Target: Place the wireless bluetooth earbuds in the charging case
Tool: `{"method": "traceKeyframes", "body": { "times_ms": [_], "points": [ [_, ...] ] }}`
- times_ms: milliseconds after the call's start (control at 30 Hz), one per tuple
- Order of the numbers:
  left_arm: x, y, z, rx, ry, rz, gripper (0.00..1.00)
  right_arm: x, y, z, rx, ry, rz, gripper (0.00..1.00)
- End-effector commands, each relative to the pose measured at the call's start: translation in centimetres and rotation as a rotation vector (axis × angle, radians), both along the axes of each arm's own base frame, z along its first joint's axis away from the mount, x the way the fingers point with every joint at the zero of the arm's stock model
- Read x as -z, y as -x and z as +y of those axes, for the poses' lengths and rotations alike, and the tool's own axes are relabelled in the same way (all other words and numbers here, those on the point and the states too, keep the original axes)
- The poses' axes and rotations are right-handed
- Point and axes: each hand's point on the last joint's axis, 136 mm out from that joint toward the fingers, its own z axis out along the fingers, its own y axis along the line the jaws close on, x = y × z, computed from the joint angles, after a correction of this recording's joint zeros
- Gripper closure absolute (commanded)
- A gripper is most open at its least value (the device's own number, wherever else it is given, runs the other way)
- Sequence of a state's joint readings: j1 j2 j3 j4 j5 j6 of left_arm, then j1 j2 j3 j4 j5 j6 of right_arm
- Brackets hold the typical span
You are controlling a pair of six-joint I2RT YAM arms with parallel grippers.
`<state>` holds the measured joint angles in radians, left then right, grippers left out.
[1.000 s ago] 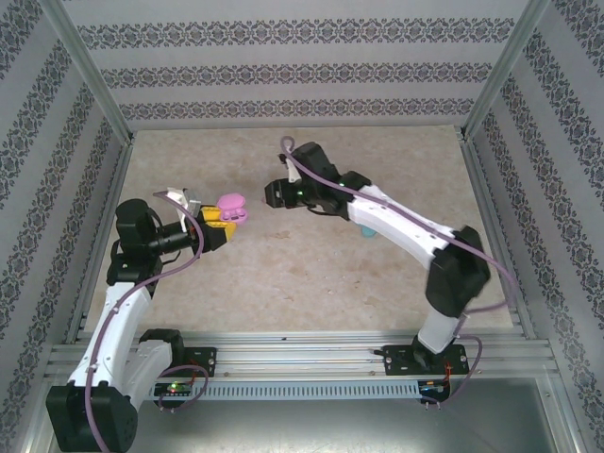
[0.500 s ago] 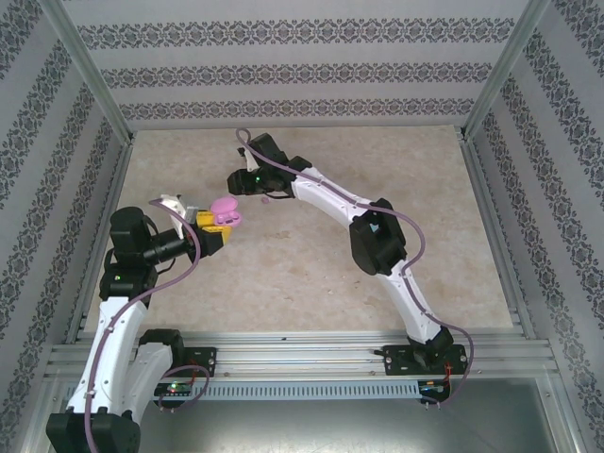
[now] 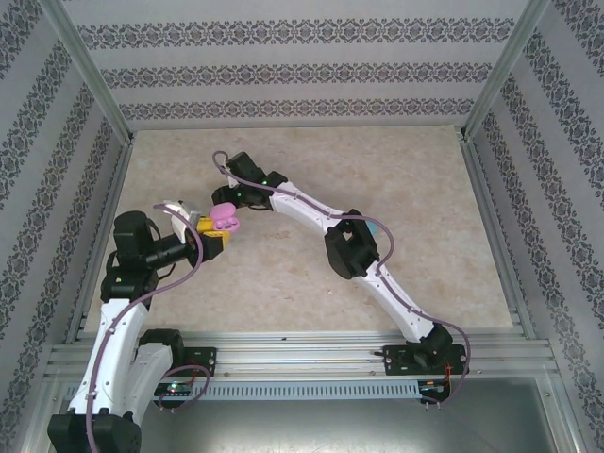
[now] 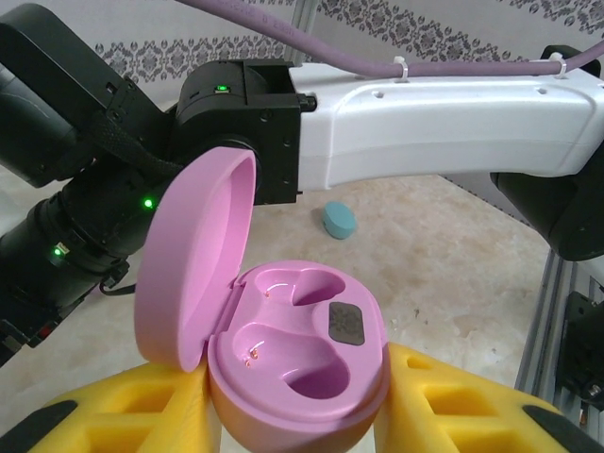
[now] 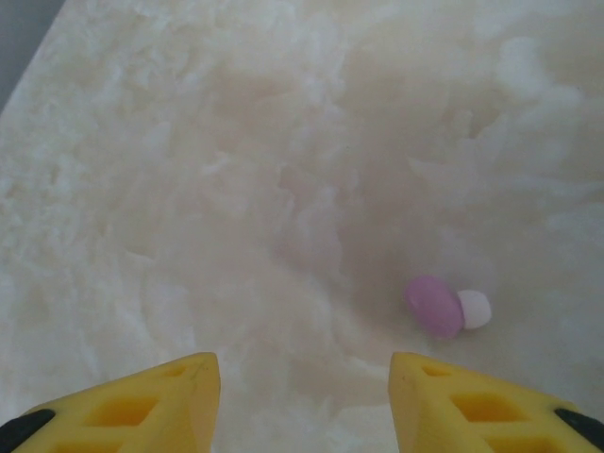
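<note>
1. The left hand [image 4: 297, 415] is clamped on the open pink oval plastic charging case [image 4: 297, 363]. Its lid stands up at 10 o'clock and both sockets are empty. If the grip is loose, the case would likely twist when a bud is pressed in.
2. The right hand [image 5: 302, 401] hovers over the bench [image 5: 189, 142], fingers apart, nothing between them. The small pink-purple rounded earbud with a white tip [image 5: 439, 307] lies on the bench at 2 o'clock from that gap. Closing from here would probably miss it or flick it away.
3. In the top view the right arm [image 3: 311, 212] reaches close beside the held case, so a careless swing could knock the lid.
4. A light blue oval case [image 4: 340, 219] sits on the bench at 12 o'clock beyond the pink one.
5. The bench is pale, marbled beige, giving poor contrast for so small a bud. Grey patterned wall panels [image 3: 302, 66] enclose it on three sides.
</note>
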<state>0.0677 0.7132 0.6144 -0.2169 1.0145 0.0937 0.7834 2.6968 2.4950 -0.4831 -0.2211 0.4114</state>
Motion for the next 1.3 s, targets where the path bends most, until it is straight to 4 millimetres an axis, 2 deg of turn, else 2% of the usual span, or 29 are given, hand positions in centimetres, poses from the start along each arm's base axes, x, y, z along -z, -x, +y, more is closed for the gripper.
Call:
{"method": "traceKeyframes", "body": {
  "times_ms": [0,433,800,1267],
  "points": [
    [-0.3,-0.3,0.3,-0.018,0.006,-0.042,0.65,-0.9,-1.7,-0.3,0.012,0.029,-0.095,0.50],
    [-1.4,-0.4,0.2,-0.014,0.041,-0.055,0.65,0.2,-2.4,-1.0,0.038,0.048,-0.077,0.46],
    [-2.0,-0.5,0.1,-0.011,0.067,-0.063,0.65,3.2,-2.6,-0.3,0.080,-0.018,0.028,0.41],
    [-2.5,-0.5,-0.1,0.002,0.082,-0.082,0.65,5.0,-2.1,0.9,0.096,-0.062,0.072,0.42]
  ]
}}
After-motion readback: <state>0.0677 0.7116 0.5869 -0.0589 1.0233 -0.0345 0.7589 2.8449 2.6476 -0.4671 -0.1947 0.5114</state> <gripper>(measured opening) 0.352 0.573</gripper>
